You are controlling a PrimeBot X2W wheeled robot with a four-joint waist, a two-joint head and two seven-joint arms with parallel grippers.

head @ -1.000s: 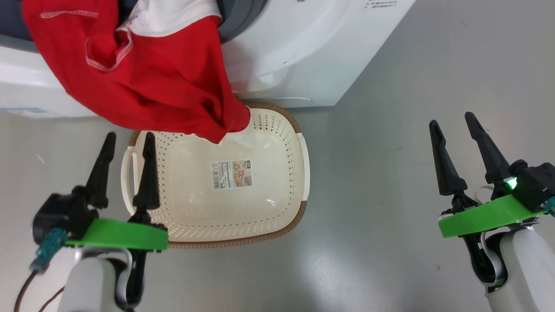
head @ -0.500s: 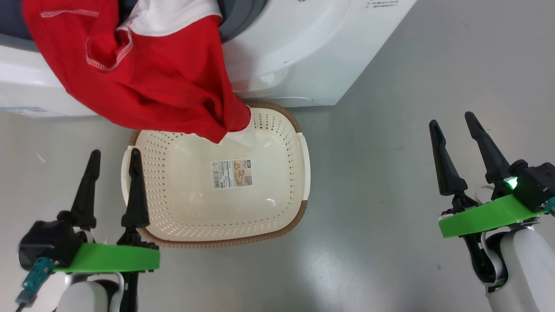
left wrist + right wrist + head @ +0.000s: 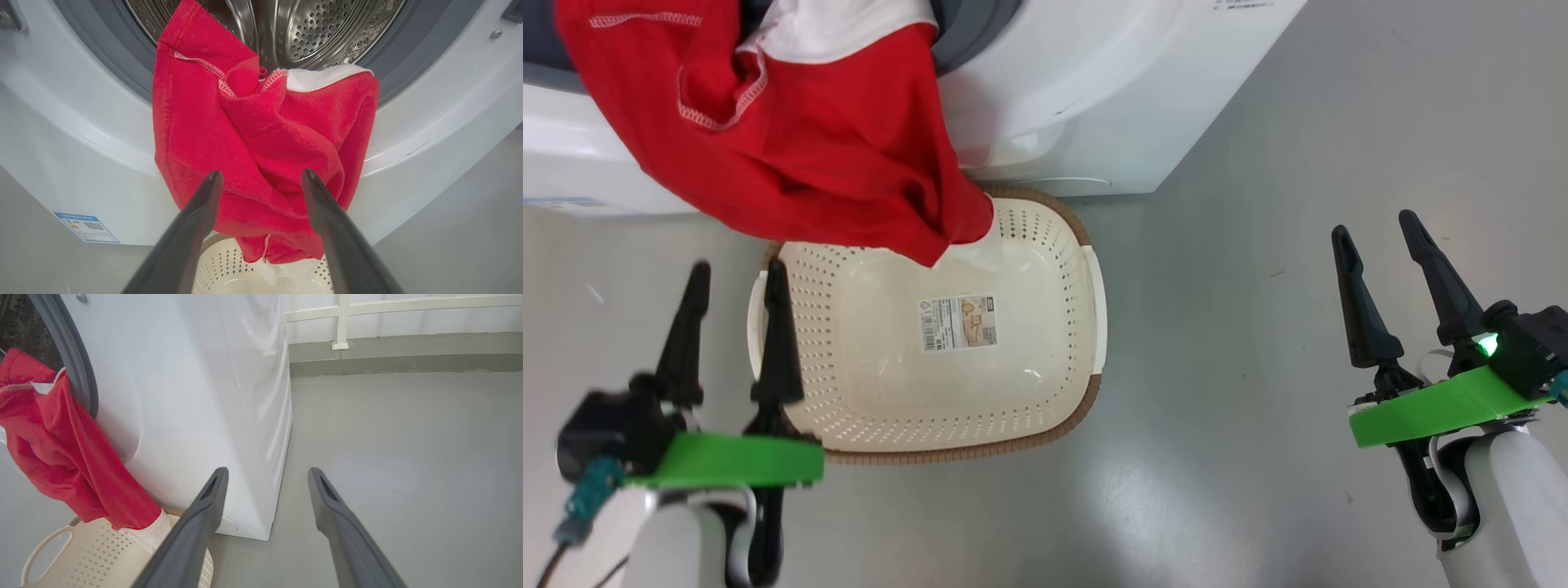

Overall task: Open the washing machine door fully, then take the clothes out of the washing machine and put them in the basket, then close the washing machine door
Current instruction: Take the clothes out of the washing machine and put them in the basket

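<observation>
Left jaws retreated, clothes (image 3: 809, 155) dangling into basket (image 3: 1058, 269)

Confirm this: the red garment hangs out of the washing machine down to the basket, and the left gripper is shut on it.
Wrong on the grip. The left gripper is open, fingers apart, holding nothing, as the left wrist view shows. The red garment does hang out of the washing machine down to the basket.
</observation>
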